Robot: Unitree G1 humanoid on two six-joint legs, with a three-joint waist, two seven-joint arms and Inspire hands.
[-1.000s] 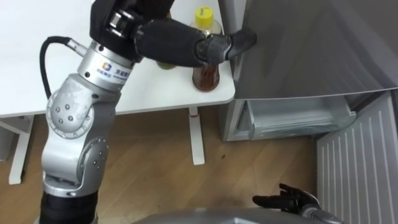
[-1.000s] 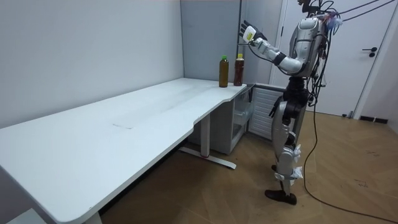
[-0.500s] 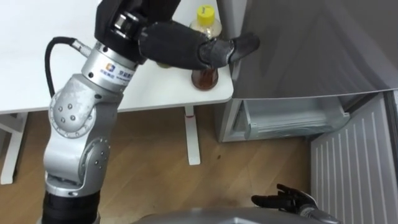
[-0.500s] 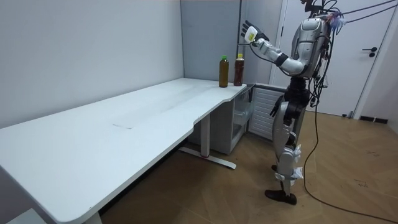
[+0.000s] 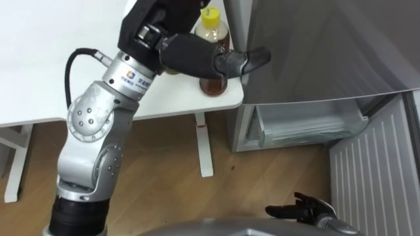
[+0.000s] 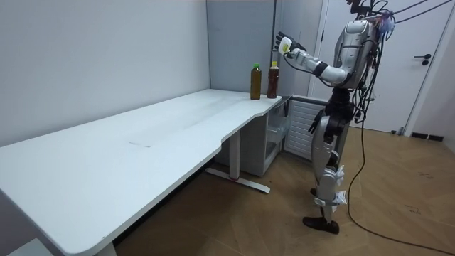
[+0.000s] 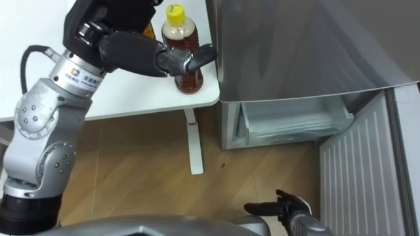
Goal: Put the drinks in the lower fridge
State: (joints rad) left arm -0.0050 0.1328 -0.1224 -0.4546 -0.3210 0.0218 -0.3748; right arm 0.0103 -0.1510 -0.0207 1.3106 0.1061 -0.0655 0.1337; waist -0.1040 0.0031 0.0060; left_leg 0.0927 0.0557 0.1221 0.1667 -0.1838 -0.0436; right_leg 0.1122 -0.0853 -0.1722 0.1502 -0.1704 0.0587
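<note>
A brown drink bottle with a yellow cap (image 5: 213, 80) stands on the corner of the white table (image 5: 39, 65), close to the fridge. Beside it in the room view is a second bottle with a green cap (image 6: 255, 82); the arm hides it in the eye views. My left hand (image 5: 220, 60) is raised with straight fingers, open, and crosses in front of the yellow-capped bottle (image 7: 188, 77). The room view has this hand (image 6: 285, 44) above the bottles and a little to the room view's right, apart from them. My right hand (image 5: 305, 211) hangs low at my side, open and holding nothing.
The lower fridge compartment (image 5: 308, 128) is open beside the table, its white door (image 5: 377, 167) swung out to my right. The grey upper fridge front (image 5: 328, 46) rises right next to the bottles. Wooden floor lies below, with a table leg (image 5: 205, 147) near the fridge.
My left hand has come down a little toward the bottles. The eye views have shifted slightly. The right hand and both bottles are as before.
</note>
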